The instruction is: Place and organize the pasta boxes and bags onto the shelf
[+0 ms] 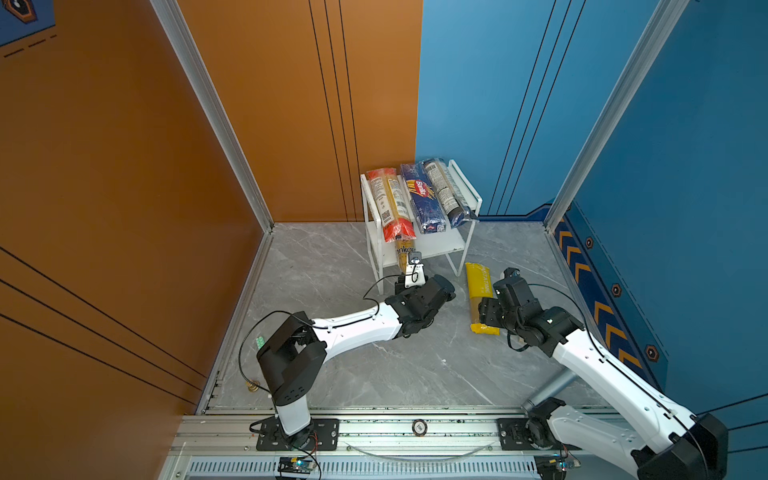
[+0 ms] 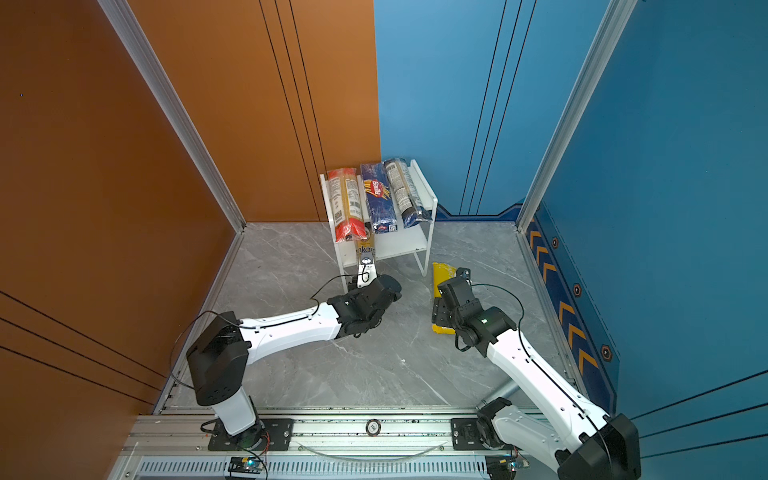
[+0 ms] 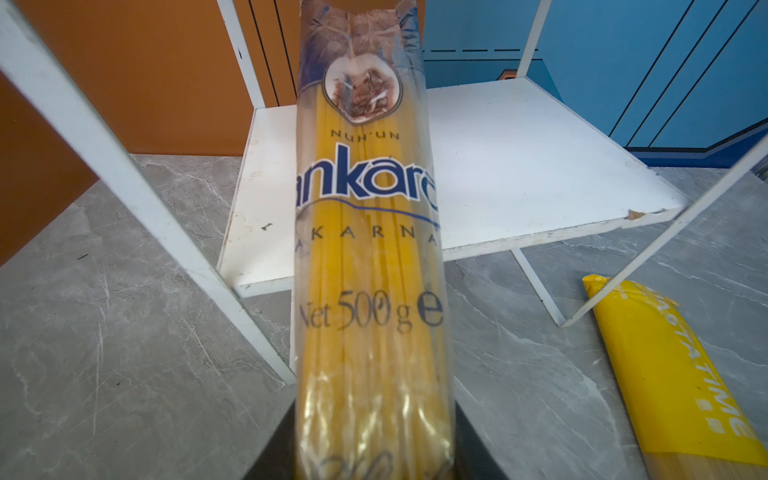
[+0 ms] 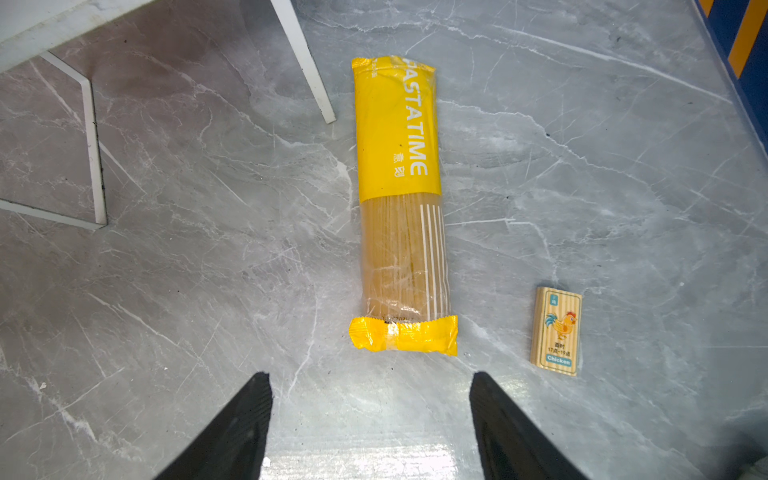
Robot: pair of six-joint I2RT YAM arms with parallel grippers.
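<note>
The white shelf (image 1: 467, 183) stands at the back of the floor. Its top board carries three pasta packs side by side: red-ended (image 1: 388, 203), dark blue Barilla (image 1: 422, 197) and clear with dark blue label (image 1: 446, 191). My left gripper (image 3: 374, 436) is shut on the near end of the clear Ankara spaghetti pack (image 3: 370, 249). That pack's far end reaches in over the lower board (image 3: 519, 166). The bright yellow pack (image 4: 399, 199) lies flat on the floor right of the shelf. My right gripper (image 4: 370, 386) hangs open over the floor just short of the yellow pack's near end.
A small wooden card with a chicken picture (image 4: 557, 330) lies on the floor beside the yellow pack. The shelf's thin white legs (image 4: 305, 62) stand close to that pack's far end. Orange and blue walls close in behind the shelf.
</note>
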